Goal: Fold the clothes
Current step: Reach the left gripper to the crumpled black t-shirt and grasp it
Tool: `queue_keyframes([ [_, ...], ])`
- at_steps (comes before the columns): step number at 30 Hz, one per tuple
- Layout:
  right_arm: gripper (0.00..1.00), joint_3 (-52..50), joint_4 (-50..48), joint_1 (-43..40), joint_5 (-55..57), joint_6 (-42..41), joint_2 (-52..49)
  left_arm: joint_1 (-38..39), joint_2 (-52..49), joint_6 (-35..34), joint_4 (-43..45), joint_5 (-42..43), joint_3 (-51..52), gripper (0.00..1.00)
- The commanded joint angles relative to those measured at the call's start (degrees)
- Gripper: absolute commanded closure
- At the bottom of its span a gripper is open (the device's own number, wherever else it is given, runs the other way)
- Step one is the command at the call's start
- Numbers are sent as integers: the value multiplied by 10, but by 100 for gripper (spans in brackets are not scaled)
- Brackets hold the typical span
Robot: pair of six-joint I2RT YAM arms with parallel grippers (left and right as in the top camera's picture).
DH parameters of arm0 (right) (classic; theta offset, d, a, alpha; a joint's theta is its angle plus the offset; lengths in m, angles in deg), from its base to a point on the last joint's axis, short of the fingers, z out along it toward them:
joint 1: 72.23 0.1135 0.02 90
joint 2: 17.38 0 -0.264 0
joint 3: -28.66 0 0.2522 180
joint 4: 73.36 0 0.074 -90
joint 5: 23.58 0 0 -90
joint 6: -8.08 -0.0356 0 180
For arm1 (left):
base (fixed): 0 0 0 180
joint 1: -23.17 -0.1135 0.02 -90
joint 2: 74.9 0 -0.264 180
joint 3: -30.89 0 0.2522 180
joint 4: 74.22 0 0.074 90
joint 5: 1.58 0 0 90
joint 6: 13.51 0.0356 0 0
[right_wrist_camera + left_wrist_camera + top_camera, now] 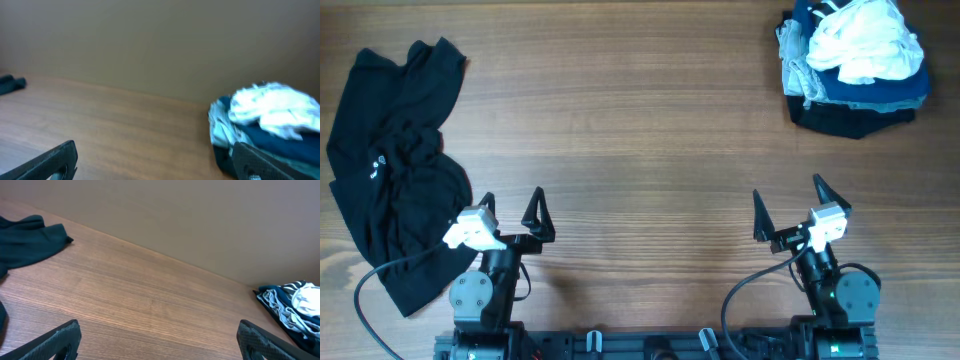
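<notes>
A crumpled black garment (pixel 395 160) lies spread at the left side of the wooden table; its far corner shows in the left wrist view (pixel 30 240). A pile of clothes (pixel 855 65), white on top of blue, grey and black pieces, sits at the far right corner and shows in the right wrist view (pixel 267 117) and at the edge of the left wrist view (pixel 295 307). My left gripper (pixel 512 212) is open and empty near the front edge, just right of the black garment. My right gripper (pixel 790 208) is open and empty at the front right.
The bare wooden table (pixel 640 150) stretches between the two clothes heaps. A plain beige wall (pixel 200 215) rises behind the far edge. Black cables (pixel 365 290) run by the arm bases at the front.
</notes>
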Motion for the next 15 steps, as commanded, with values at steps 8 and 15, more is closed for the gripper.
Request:
queue_keyframes([
  [8,0,83,-52,3,-63,-56,-86,-3,-97,32,-99,15,-161,0],
  [15,0,216,-58,3,-124,-56,-267,-5,-272,32,-225,8,-350,0],
])
